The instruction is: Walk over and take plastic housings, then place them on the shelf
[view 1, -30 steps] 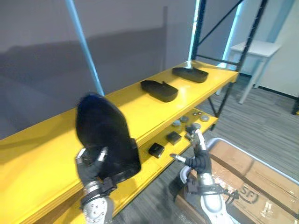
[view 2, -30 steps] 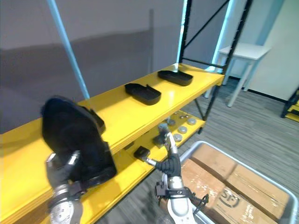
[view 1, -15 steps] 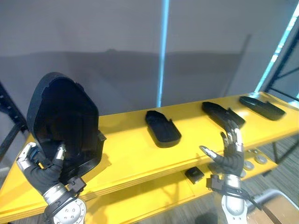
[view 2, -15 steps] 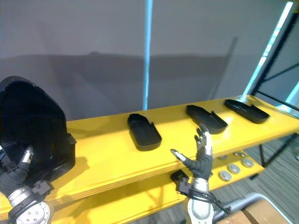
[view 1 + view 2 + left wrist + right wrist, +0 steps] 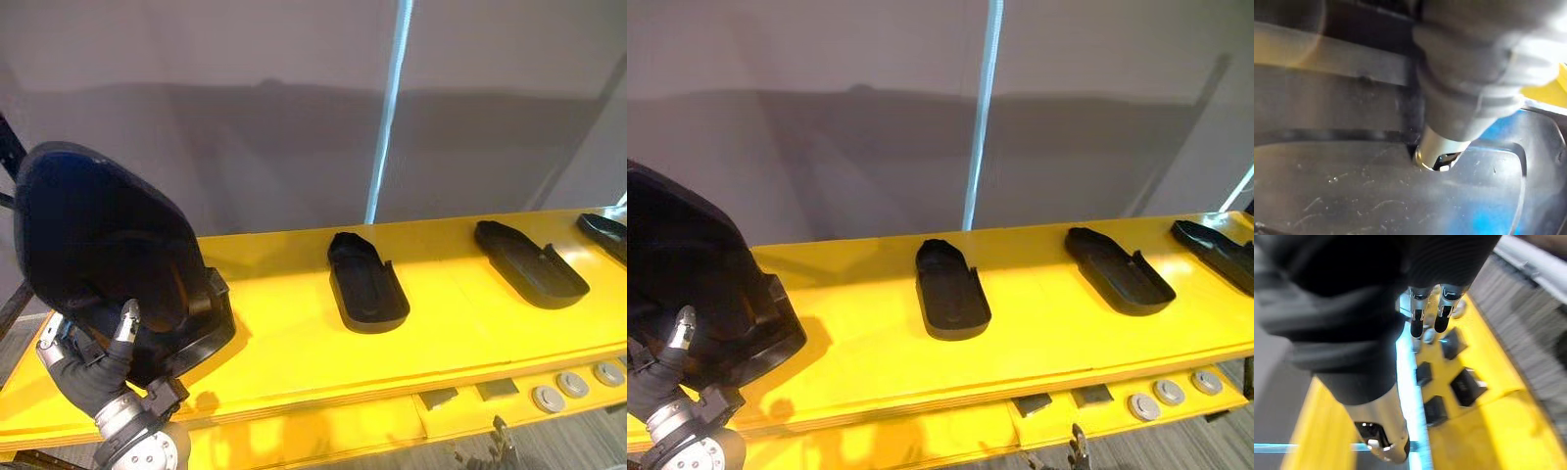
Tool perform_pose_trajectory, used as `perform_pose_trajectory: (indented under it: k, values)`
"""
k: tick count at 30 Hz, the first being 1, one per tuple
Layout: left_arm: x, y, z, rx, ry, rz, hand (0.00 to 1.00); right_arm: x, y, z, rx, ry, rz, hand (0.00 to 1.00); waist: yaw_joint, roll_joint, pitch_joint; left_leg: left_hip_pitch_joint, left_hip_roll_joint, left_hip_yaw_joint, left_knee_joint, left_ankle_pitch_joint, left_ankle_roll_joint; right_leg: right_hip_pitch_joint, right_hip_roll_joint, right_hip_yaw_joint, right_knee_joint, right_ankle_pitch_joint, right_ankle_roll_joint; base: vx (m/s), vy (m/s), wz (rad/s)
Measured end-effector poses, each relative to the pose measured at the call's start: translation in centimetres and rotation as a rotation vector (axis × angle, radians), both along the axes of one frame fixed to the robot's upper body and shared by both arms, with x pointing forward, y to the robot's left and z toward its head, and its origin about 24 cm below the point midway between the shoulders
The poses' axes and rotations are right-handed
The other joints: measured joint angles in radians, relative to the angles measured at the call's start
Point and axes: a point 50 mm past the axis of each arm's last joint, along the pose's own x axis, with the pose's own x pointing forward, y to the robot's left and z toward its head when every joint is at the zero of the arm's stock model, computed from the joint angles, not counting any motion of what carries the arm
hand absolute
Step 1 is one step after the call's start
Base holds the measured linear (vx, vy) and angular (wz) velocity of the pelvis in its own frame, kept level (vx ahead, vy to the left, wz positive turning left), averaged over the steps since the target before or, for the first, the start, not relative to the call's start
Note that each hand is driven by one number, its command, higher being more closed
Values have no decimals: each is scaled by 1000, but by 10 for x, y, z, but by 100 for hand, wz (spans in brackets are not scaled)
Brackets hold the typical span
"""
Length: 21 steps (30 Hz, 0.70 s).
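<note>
A large black plastic housing [image 5: 108, 255] stands upright over the left end of the yellow shelf [image 5: 294, 343]. My left hand [image 5: 93, 367] is shut on its lower edge, one finger reaching inside the shell. In the left wrist view a finger [image 5: 1459, 107] presses against the housing's dark inner wall [image 5: 1352, 196]. Three flatter black housings lie on the shelf top: one in the middle [image 5: 367, 284], one further right [image 5: 529, 264], one at the right edge [image 5: 605, 230]. My right hand [image 5: 1078, 441] hangs low by the lower shelf, its fingers [image 5: 1425, 308] straight and holding nothing.
A lower yellow shelf board [image 5: 323, 431] carries small black squares [image 5: 441, 397] and grey round discs [image 5: 573, 384]. A grey wall with a light blue upright [image 5: 392, 117] stands right behind the shelf. Bare yellow surface lies between the held housing and the middle one.
The whole picture has shifted, so the camera moved toward the shelf. My right hand has dropped from mid-picture to the bottom edge. My left hand still holds the big housing.
</note>
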Motion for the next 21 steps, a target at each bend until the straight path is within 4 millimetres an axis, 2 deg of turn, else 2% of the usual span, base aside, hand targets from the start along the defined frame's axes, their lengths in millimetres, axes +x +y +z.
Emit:
perform_pose_trajectory:
  k: [2, 4, 5, 6, 7, 8, 9, 11, 12, 13, 14, 15, 16, 17, 18, 19, 21]
  values:
    - [-2, -1, -5, -52, 0, -46, 100, -20, 6, -19, 41, 120, -11, 0, 7, -5, -9, -2, -2, -4, 10, -17, 7, 10, -3, -20, -1, 0, 0, 28, 32, 15]
    - [-2, -3, -9, -104, -11, -90, 100, -37, 12, -42, 99, 252, -6, 0, 28, -9, -17, -8, -7, -14, 10, -27, -2, 9, -8, -33, 2, -1, 1, -2, 23, 27]
    - [3, -6, -8, -129, -29, -131, 100, -45, 15, -54, 154, 309, -31, 0, 22, -12, -18, -36, -2, 15, 20, -38, 1, 9, -23, -70, 2, -4, 5, -33, 14, 71]
    - [7, -11, -7, -142, -42, -165, 100, -48, 12, -57, 165, 326, -58, 0, 16, -12, -18, -54, 9, 64, 26, -44, 3, 7, -34, -111, 3, -6, 7, -63, -21, 147]
    - [17, -21, -6, -153, -62, -244, 100, -55, 7, -66, 204, 371, -116, 0, -3, -15, -20, -94, 41, 188, 62, -47, 12, 3, -69, -201, 7, -9, 5, -54, -1, 158]
    - [23, -27, -5, -154, -73, -288, 100, -56, 5, -69, 223, 385, -135, 0, -11, -14, -17, -130, 69, 284, 123, -51, 15, 3, -87, -233, 11, -21, 15, -39, 61, 198]
    - [36, -39, -5, -168, -92, -389, 100, -56, -4, -73, 267, 389, -192, 0, -2, 18, -2, -160, 158, 444, 208, -51, 19, 3, -107, -294, 43, -40, 17, -10, 195, 148]
    - [46, -44, -9, -173, -85, -449, 100, -57, -10, -77, 297, 414, -213, 0, -1, 24, -4, -168, 205, 445, 265, -49, 22, 2, -148, -328, 89, -77, 36, 1, 262, 96]
    - [51, -44, -17, -181, -58, -480, 100, -58, -10, -81, 323, 442, -220, 0, 0, 24, -5, -173, 224, 356, 320, -55, 9, 1, -194, -332, 126, -95, 61, 8, 344, 43]
    - [53, -43, -20, -188, -45, -487, 100, -58, -12, -83, 331, 450, -226, 0, -1, 29, -9, -171, 231, 309, 317, -52, 5, -2, -207, -329, 132, -97, 68, 24, 489, 22]
    - [56, -42, -26, -194, -13, -505, 100, -60, -16, -84, 350, 463, -250, 0, 4, 46, -18, -149, 222, 200, 280, -70, -64, -10, -220, -315, 136, -92, 99, 33, 465, -6]
    - [58, -43, -30, -197, 5, -520, 100, -61, -18, -85, 361, 471, -263, 0, 1, 55, -25, -139, 212, 181, 261, -96, -109, -8, -225, -309, 127, -87, 107, 39, 491, 4]
    - [67, -41, -36, -191, 53, -547, 100, -65, -10, -90, 419, 489, -299, 0, -12, 28, -26, -140, 171, 183, 249, -108, -133, 6, -259, -308, 92, -64, 116, 9, 358, 16]
    - [73, -38, -42, -175, 104, -562, 100, -71, -4, -92, 455, 502, -325, 0, -20, 6, -36, -136, 141, 185, 233, -102, -125, 15, -281, -308, 59, -27, 120, 2, 388, 25]
    - [80, -35, -50, -164, 166, -585, 100, -76, 0, -94, 489, 514, -347, 0, -34, -5, -42, -121, 114, 192, 214, -94, -111, 27, -301, -291, 32, 31, 130, -6, 264, 5]
    - [82, -34, -52, -161, 185, -599, 100, -77, 1, -95, 500, 512, -356, 0, -35, -5, -42, -106, 106, 208, 196, -88, -103, 25, -308, -274, 29, 59, 137, 10, 316, -31]
    - [89, -37, -48, -104, 199, -680, 100, -76, -2, -94, 514, 502, -352, 0, -34, 0, -42, -52, 96, 281, 127, -67, -75, -26, -320, -217, 39, 144, 122, -18, 331, -83]
